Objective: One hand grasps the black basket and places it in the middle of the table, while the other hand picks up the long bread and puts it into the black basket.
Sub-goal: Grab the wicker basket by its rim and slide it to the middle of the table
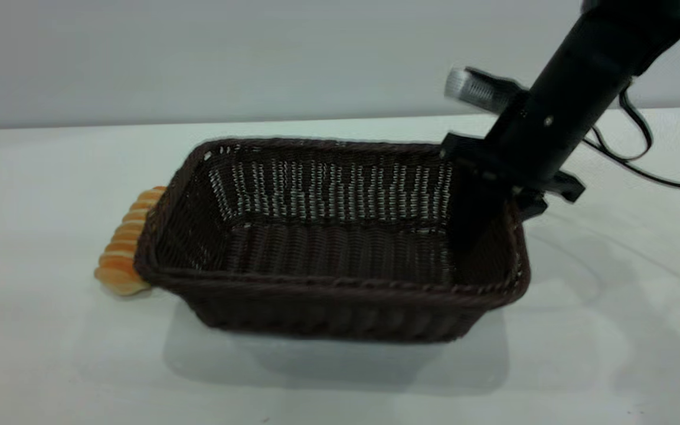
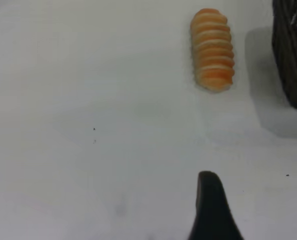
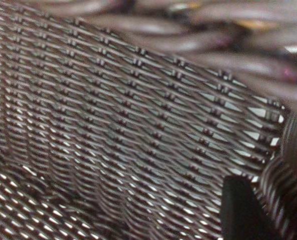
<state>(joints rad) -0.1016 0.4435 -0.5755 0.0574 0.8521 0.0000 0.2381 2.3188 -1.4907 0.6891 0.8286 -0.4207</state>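
Note:
The black basket (image 1: pixel 340 248) is in the middle of the table (image 1: pixel 51 366), with a shadow spread under it as if it hangs slightly above the top. My right gripper (image 1: pixel 496 203) is shut on the basket's right wall, one finger inside and one outside. The right wrist view is filled with the basket's weave (image 3: pixel 113 125), and one dark finger (image 3: pixel 241 210) lies against it. The long bread (image 1: pixel 126 245) lies on the table just off the basket's left end. It also shows in the left wrist view (image 2: pixel 212 49), with part of my left gripper (image 2: pixel 212 210) some way short of it, over bare table.
The basket's corner (image 2: pixel 292 50) shows at the edge of the left wrist view, beside the bread. A black cable (image 1: pixel 641 153) trails on the table behind the right arm. A pale wall (image 1: pixel 198 53) stands behind the table.

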